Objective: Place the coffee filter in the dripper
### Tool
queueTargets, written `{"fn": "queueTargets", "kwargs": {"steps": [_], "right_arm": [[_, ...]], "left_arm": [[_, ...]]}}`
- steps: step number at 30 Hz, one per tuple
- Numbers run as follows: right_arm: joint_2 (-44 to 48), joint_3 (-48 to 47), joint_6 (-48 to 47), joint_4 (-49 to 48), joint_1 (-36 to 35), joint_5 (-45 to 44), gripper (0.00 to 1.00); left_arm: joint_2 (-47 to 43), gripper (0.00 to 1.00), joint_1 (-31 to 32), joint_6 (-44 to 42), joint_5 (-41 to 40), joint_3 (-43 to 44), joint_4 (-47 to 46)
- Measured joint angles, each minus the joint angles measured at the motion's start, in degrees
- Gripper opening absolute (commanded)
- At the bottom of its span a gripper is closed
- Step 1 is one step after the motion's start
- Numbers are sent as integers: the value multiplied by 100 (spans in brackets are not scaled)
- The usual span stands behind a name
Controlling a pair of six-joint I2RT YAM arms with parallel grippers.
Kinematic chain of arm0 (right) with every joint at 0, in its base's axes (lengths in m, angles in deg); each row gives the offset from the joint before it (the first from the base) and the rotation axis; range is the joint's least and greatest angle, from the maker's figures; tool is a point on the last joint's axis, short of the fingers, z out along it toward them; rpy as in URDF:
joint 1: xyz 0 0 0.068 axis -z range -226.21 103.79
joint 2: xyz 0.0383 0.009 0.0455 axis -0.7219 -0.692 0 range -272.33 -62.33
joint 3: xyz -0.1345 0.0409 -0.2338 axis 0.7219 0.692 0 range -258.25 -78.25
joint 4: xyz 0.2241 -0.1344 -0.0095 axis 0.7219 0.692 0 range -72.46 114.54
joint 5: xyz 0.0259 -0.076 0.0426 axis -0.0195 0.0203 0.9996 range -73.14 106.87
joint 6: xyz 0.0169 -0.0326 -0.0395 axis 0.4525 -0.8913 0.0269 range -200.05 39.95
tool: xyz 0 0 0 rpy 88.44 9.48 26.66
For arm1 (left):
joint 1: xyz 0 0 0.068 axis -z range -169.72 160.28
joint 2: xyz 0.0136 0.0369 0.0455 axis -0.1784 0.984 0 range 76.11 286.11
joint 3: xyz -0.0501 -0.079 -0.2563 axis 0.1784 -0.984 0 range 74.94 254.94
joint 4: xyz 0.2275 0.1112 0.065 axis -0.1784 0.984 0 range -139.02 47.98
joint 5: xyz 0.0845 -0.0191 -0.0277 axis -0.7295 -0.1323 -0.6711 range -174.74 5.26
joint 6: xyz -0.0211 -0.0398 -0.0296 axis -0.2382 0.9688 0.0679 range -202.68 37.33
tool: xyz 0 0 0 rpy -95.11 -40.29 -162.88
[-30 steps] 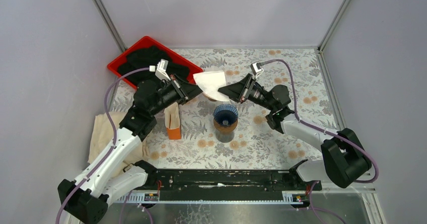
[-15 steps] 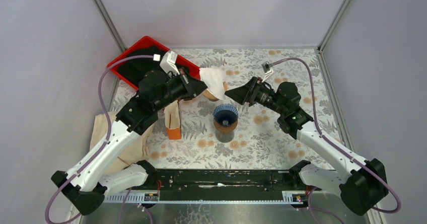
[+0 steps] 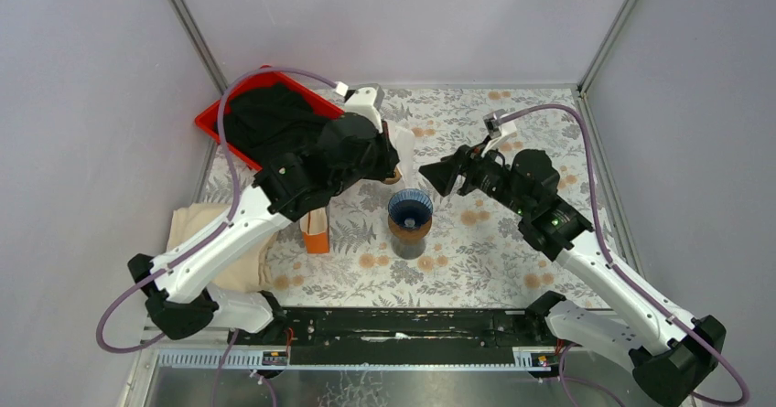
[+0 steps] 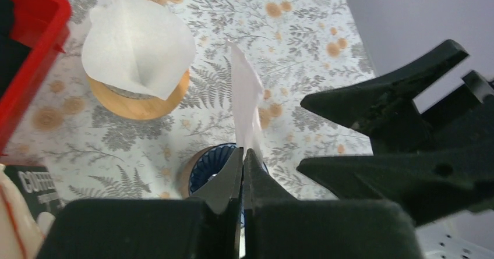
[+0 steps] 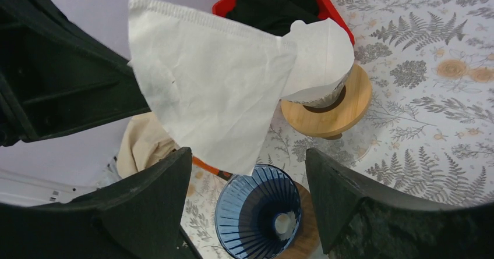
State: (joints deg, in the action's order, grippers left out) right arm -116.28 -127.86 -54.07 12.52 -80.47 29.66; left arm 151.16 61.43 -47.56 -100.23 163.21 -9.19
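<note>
dripper (image 5: 259, 209): dark blue ribbed cone, upright, mouth facing up.
coffee filter (image 5: 215, 90): white paper, folded flat, creased, aloft just above dripper.

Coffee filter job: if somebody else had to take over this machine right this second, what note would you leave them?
Left tool: shut on the coffee filter, holding it flat above the blue dripper.
Right tool: open, jaws just short of the filter, not gripping it.
Dripper: upright, nothing in it yet.
Done: filter picked up and brought over the dripper.
Left: probably spread it into a cone, lower it in, release.
</note>
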Motion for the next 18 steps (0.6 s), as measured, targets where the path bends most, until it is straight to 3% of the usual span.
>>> {"fn": "queueTargets", "kwargs": {"steps": [11, 18], "right_arm": [[-4, -4, -927, -94, -675, -787, 79], [-66, -2, -1150, -509, -855, -1088, 80]], "left_arm": [[1239, 0, 820, -741, -1725, 1792, 1300], [1582, 0, 957, -907, -2293, 2186, 1624]]}}
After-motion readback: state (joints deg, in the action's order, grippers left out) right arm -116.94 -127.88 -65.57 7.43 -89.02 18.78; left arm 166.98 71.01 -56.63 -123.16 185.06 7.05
